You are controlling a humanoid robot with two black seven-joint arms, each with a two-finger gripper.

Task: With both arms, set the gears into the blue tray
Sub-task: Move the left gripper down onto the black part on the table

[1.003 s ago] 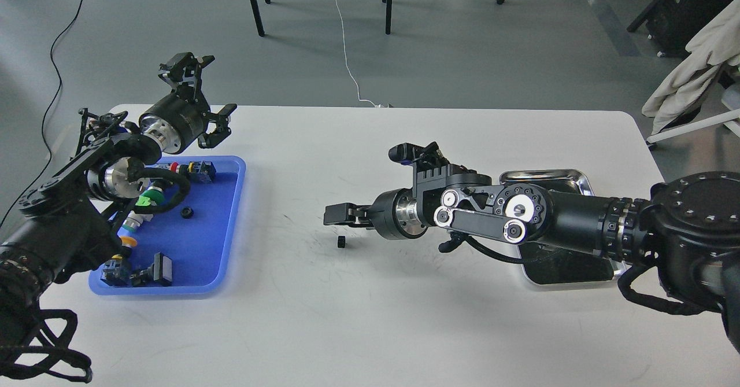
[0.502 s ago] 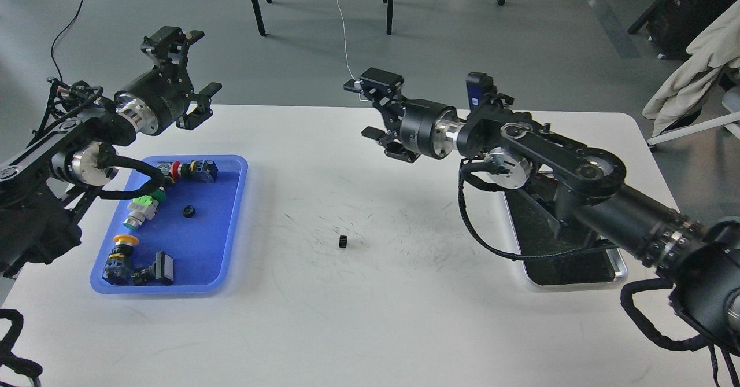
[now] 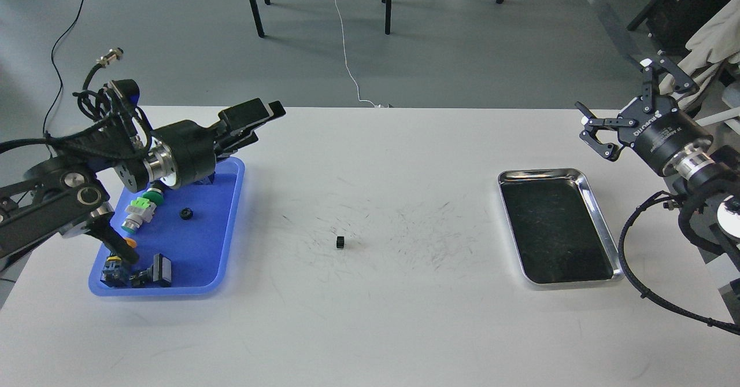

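Observation:
One small black gear (image 3: 340, 242) lies on the white table near its middle, apart from both grippers. A second gear (image 3: 185, 213) lies inside the blue tray (image 3: 230, 242) at the left. My left gripper (image 3: 250, 125) hovers over the tray's far right corner, pointing right, its fingers wide apart with nothing between them. My right gripper (image 3: 623, 104) is raised at the far right, beyond the steel tray, open and empty. The left arm hides part of the blue tray's far end.
The blue tray also holds coloured push-button switches (image 3: 139, 213) and black switch blocks (image 3: 156, 271). A shiny steel tray (image 3: 596, 219) stands at the right. Chair legs and cables are on the floor beyond the table.
The right arm has swung from over the table's middle to the far right edge. The left gripper has risen and turned right, over the blue tray's far corner. Both gears stayed put.

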